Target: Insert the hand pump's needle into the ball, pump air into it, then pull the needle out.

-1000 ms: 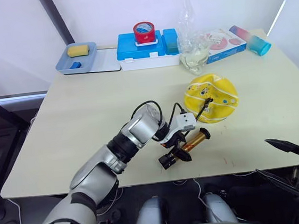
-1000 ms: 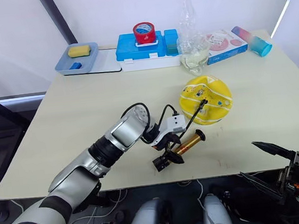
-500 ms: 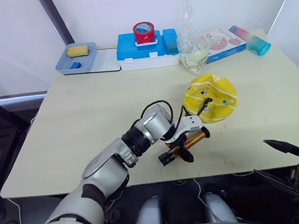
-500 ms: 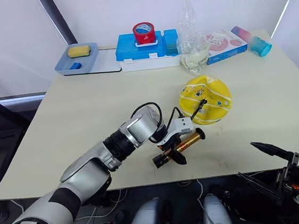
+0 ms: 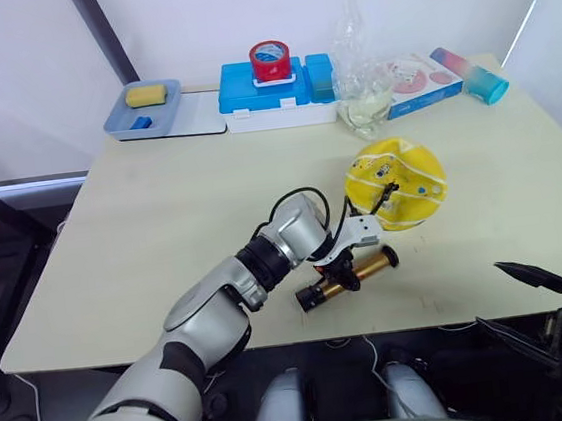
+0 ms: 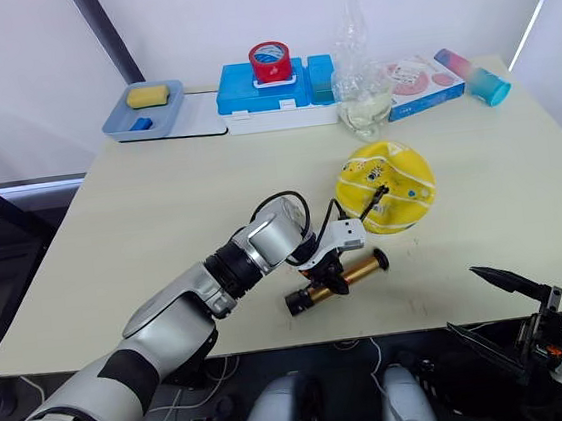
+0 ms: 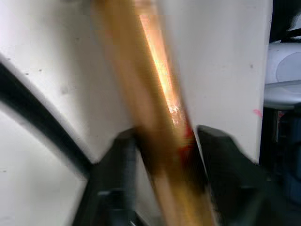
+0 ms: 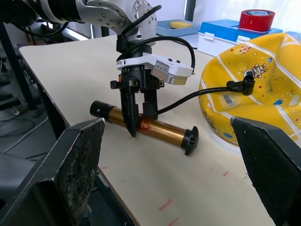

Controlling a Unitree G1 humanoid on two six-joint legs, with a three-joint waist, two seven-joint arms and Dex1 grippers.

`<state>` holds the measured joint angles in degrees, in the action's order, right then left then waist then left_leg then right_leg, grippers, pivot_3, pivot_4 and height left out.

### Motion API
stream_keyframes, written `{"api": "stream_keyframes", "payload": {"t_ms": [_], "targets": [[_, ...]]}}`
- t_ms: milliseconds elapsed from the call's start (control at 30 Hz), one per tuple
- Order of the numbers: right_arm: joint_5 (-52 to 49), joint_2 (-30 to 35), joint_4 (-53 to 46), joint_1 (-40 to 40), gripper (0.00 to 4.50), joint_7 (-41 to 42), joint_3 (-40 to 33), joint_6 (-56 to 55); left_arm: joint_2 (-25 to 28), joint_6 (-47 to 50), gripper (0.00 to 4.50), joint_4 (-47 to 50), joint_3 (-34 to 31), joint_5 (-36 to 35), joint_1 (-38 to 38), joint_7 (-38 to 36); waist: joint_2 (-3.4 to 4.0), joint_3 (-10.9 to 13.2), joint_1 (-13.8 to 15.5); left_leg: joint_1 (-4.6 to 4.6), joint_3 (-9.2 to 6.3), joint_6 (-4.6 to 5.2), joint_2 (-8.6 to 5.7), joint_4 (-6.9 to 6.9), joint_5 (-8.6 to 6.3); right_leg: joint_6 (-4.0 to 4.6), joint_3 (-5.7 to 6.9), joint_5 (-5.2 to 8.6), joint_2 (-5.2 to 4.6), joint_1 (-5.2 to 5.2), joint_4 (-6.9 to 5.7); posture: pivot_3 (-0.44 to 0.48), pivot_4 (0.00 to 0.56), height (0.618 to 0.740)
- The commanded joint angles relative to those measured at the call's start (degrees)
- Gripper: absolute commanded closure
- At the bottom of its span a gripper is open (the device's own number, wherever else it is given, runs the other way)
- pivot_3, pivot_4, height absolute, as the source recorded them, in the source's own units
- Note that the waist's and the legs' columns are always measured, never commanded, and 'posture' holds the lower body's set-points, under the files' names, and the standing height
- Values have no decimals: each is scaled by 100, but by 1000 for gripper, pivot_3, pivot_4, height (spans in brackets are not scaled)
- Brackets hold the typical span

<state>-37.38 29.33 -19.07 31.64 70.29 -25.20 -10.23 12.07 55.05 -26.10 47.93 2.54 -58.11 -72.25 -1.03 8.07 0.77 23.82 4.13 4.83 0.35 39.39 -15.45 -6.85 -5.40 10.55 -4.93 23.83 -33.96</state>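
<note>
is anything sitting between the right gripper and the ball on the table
Nothing visible does. The right gripper hangs open off the table's near edge, and bare tabletop runs from there to the ball. The hand pump lies further left.

Motion-blurred pump (image 7: 155,117) runs past the left wrist view's edges; ball (image 8: 263,89) cropped in the right wrist view; needle tip hidden inside the ball.

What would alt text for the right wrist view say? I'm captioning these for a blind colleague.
The left gripper reaches straight down with a finger on each side of the bronze hand pump, which lies flat on the beige table. The pump's black hose runs into the dented yellow ball beside it; a blue box with a red tape roll sits behind.
</note>
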Motion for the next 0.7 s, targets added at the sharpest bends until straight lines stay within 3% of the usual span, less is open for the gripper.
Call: {"api": "stream_keyframes", "payload": {"t_ms": [33, 700], "targets": [[-53, 3, -67, 14, 0, -4, -28, -104, 38, -5, 3437, 236, 37, 16, 59, -27, 0, 0, -2, -2, 0, 0, 0, 0, 0, 0, 0, 0, 0, 0, -1, 0, 150, 729], [-489, 134, -402, 98, 0, -149, -156, 237, 674, -495, 3439, 2242, -1480, -1395, 1160, -148, 2, -1, -2, -2, -4, -2, 6, -3, 0, 2, 10, -1, -6, 3, -5, 0, 150, 729]]}}
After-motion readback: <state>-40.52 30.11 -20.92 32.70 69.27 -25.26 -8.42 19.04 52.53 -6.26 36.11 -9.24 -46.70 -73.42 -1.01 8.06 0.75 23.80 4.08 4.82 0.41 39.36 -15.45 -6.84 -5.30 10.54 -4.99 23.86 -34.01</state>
